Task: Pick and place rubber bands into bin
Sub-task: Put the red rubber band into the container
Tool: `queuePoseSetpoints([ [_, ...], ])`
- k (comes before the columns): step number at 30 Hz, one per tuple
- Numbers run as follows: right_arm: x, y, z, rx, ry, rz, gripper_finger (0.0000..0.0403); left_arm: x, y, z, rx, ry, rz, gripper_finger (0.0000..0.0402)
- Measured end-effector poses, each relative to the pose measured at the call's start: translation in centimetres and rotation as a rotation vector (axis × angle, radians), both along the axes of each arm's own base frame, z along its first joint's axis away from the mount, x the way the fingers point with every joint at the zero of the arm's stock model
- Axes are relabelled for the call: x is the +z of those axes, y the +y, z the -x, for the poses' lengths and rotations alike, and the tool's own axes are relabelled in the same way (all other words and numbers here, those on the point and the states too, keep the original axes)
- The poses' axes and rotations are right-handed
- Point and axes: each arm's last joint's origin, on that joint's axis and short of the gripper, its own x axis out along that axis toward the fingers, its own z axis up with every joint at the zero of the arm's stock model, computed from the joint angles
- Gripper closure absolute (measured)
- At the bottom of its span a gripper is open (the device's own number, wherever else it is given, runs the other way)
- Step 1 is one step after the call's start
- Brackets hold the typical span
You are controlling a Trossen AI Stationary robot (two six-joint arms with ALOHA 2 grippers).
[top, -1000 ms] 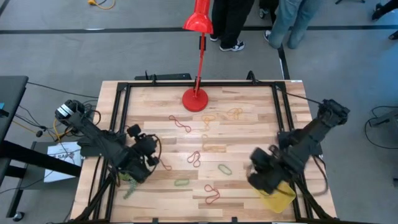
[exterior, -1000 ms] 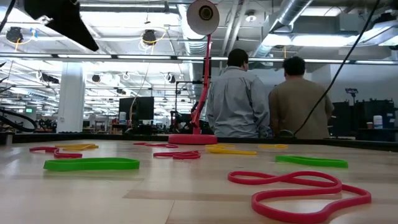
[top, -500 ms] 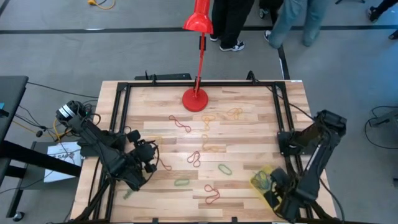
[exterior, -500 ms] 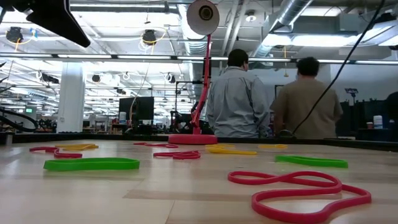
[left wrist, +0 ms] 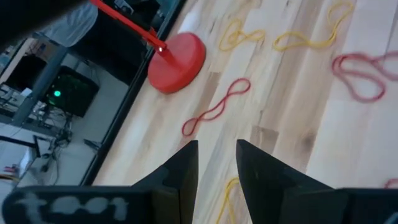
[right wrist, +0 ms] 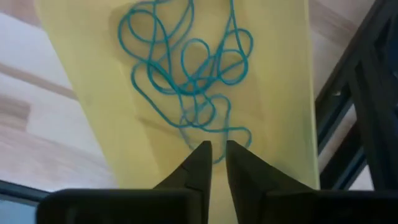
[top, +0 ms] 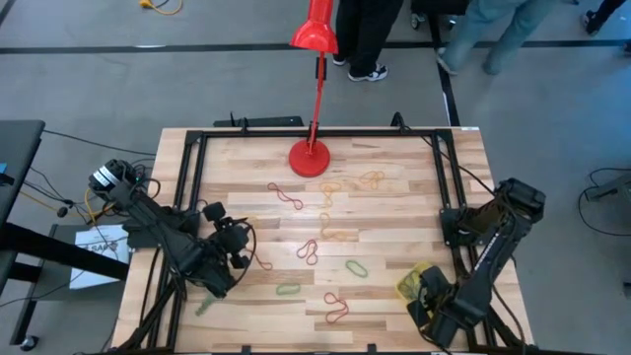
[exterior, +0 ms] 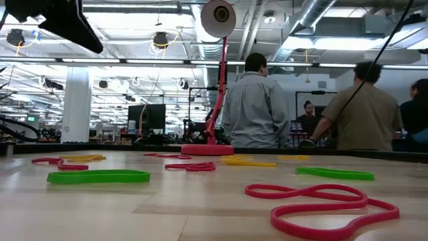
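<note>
Landmark: the small translucent yellow plastic bin [top: 412, 283] sits on the pale wooden table [top: 394, 212] at its near right corner, close to the black frame rail [right wrist: 364, 99].
Bin contents: a tangle of thin blue-green rubber bands [right wrist: 193, 81] lies inside the bin, on its floor.
Right gripper [right wrist: 217, 163]: hangs just over the bin's near end, with its two dark fingers a narrow slit apart and nothing between them; their tips show right beside the tangle's edge, and whether they touch it I cannot tell.
Left gripper [left wrist: 216, 168]: waits far across the table from the bin, above bare wood at the left side; a small gap stands between its fingers, and they hold nothing.
Loose bands: a green oval loop lies nearest the bin on its left; a red twisted loop sits a little farther, with a second green one [top: 287, 289] beyond it; yellow loops [top: 372, 179] lie well away, near the round red lamp base [top: 312, 159].
Room beyond the bin's table: people [exterior: 255, 104] stand with backs turned.
</note>
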Motion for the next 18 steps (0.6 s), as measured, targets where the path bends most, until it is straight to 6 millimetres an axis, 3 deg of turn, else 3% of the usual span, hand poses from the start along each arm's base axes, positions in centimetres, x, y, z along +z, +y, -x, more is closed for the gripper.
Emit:
queuePoseSetpoints([
  [6, 0.0, 0.0, -0.9, 0.005, -0.027, -0.048, 0.0332, 0.0, 0.5, 0.3, -0.009, 0.088, -0.049, 0.0301],
  [13, 0.1, -0.8, -2.5, 0.18, -0.051, -0.072, 0.0331, 1.5, 2.5, 1.9, 0.06, 0.107, -0.134, 0.0301],
  [18, 2.5, -1.8, -4.4, 0.414, -0.144, -0.008, 0.0331, 3.3, 4.3, 3.2, 0.041, 0.09, -0.145, 0.0301],
])
